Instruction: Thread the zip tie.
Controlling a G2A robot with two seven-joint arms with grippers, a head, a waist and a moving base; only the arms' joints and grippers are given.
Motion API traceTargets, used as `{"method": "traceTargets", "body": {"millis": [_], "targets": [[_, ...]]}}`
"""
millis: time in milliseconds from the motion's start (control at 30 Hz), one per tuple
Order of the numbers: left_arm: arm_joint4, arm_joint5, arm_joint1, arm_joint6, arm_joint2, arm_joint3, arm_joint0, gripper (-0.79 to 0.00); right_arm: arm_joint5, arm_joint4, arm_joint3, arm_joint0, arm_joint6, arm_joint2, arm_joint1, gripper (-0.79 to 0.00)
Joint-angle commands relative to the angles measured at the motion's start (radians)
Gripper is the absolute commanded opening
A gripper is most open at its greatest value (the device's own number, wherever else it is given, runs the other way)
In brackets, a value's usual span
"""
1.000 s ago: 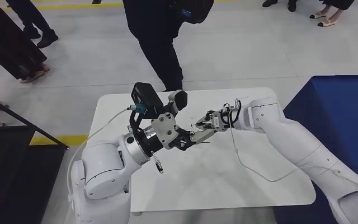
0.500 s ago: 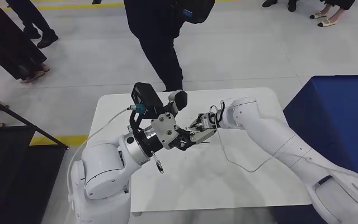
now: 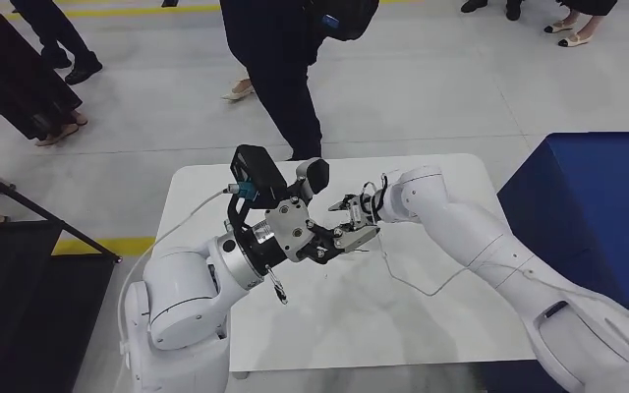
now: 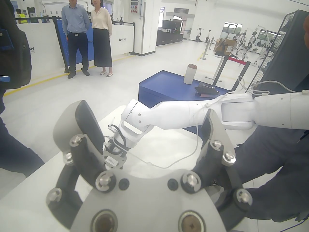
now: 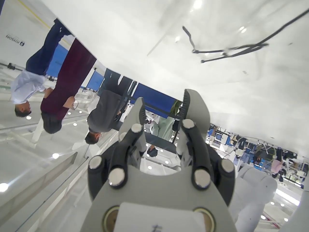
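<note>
Two arms meet over table (image 3: pixel 472 334) ctr; left gripper (image 4: pixel 146 115) fingers spread wide, empty; right gripper (image 5: pixel 165 98) also released, empty. Black zip tie (image 5: pixel 225 51) lies loose on table nr right gripper, untouched.

Right gripper (image 5: pixel 164 96): 2 ribbed fingers (image 5: pixel 196 108) spread apart, tips pointing toward white table (image 5: pixel 120 13). Thin black zip tie (image 5: pixel 193 50) lies flat on the table, its strands crossing, well apart from the fingertips and not touching them.
</note>
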Motion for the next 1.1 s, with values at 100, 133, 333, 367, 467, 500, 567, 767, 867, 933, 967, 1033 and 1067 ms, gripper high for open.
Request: {"method": "traceTargets", "body": {"millis": [100,133,333,367,467,500,567,767,867,933,967,1033,1067], "targets": [[0.0,0.0,0.0,0.0,0.0,0.0,0.0,0.0,-0.34,-0.135,-0.142,-0.119,0.067,0.191,0.081,0.0],[0.0,0.0,0.0,0.0,0.0,0.0,0.0,0.0,-0.398,-0.166,-0.197,-0.173,0.078,0.242,0.104,0.0],[0.0,0.0,0.0,0.0,0.0,0.0,0.0,0.0,-0.717,-0.337,-0.607,-0.595,0.007,0.608,0.222,0.0],[0.0,0.0,0.0,0.0,0.0,0.0,0.0,0.0,-0.756,-0.372,-0.668,-0.664,-0.008,0.658,0.233,0.0],[0.0,0.0,0.0,0.0,0.0,0.0,0.0,0.0,-0.832,-0.449,-0.799,-0.834,-0.022,0.765,0.251,0.0],[0.0,0.0,0.0,0.0,0.0,0.0,0.0,0.0,-0.847,-0.464,-0.825,-0.875,-0.013,0.793,0.255,0.0],[0.0,0.0,0.0,0.0,0.0,0.0,0.0,0.0,-0.832,-0.496,-0.855,-0.924,0.007,0.825,0.26,0.0],[0.0,0.0,0.0,0.0,0.0,0.0,0.0,0.0,-0.825,-0.502,-0.861,-0.932,0.013,0.831,0.261,0.0],[0.0,0.0,0.0,0.0,0.0,0.0,0.0,-0.001,-0.826,-0.502,-0.86,-0.931,0.013,0.831,0.261,0.0],[0.0,0.0,0.0,0.0,0.0,0.0,0.0,0.0,-0.826,-0.501,-0.86,-0.931,0.013,0.831,0.261,0.0],[0.0,0.0,0.0,0.0,0.0,0.0,0.0,0.0,-0.826,-0.501,-0.86,-0.931,0.013,0.831,0.261,0.0],[0.0,0.0,0.0,0.0,0.0,0.0,0.0,0.0,-0.826,-0.501,-0.86,-0.931,0.013,0.831,0.261,0.0],[0.0,0.0,0.0,0.0,0.0,0.0,0.0,0.0,-0.826,-0.501,-0.86,-0.931,0.013,0.831,0.261,0.0]]}}
